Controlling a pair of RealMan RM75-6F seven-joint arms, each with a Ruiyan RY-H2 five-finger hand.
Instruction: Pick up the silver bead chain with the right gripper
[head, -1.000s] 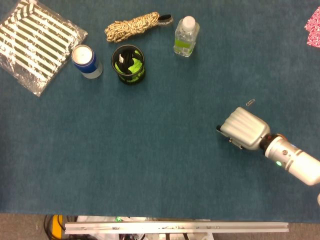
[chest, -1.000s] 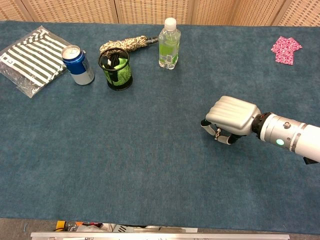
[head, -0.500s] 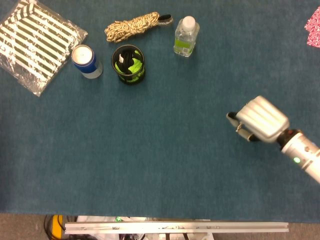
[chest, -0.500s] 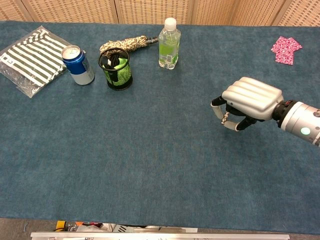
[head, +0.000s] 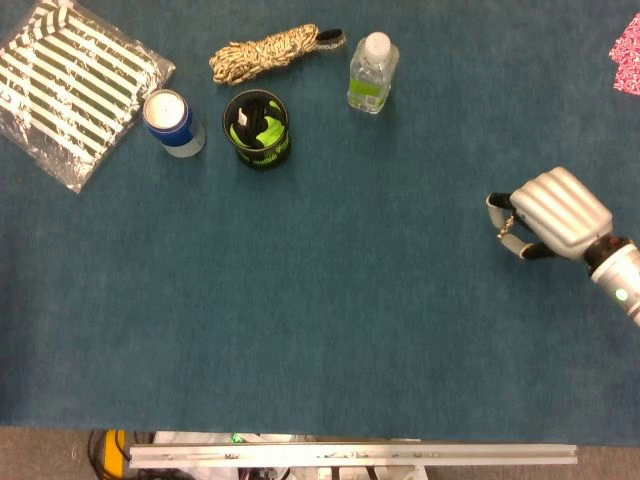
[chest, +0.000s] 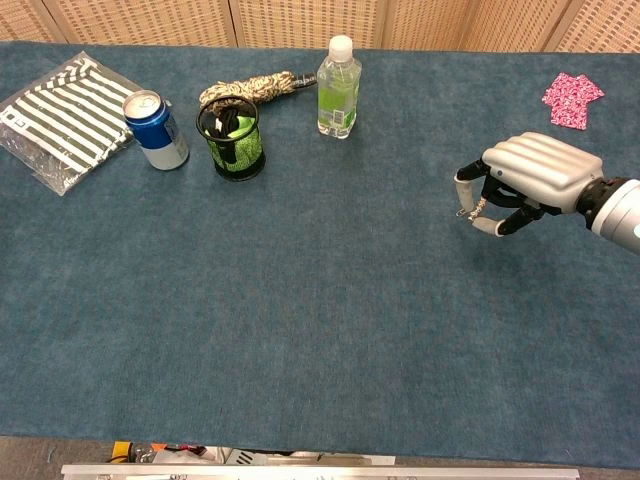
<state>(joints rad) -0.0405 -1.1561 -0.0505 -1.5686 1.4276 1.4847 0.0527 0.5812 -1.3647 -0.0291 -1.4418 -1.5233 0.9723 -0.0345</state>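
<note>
Blue felt covers the desk (chest: 330, 330) from edge to edge, with woven panels along the back wall in the chest view. Over on the right side, the right robot hand (chest: 527, 178) hangs above the cloth with its fingers curled under, and there it is: the silver bead chain (chest: 477, 206), a short stretch of it dangling between the thumb and the fingertips, clear of the surface. From the head view the same robot hand (head: 553, 213) shows its ribbed silver back, the chain (head: 508, 226) just peeking out at its left edge.

Back-left corner, a little cluster: a striped packet (head: 70, 88) in clear wrap, a blue can (head: 172, 122) just beside it, then a black and green mesh cup (head: 258, 130) with something dark and green stuffed inside. Behind the cup lies a coiled rope (head: 266, 51), and a clear bottle (head: 372, 72) with a green label stands to its right. Far right, a pink patterned cloth (chest: 572, 99) sits near the back edge. The left robot hand appears in neither view.
</note>
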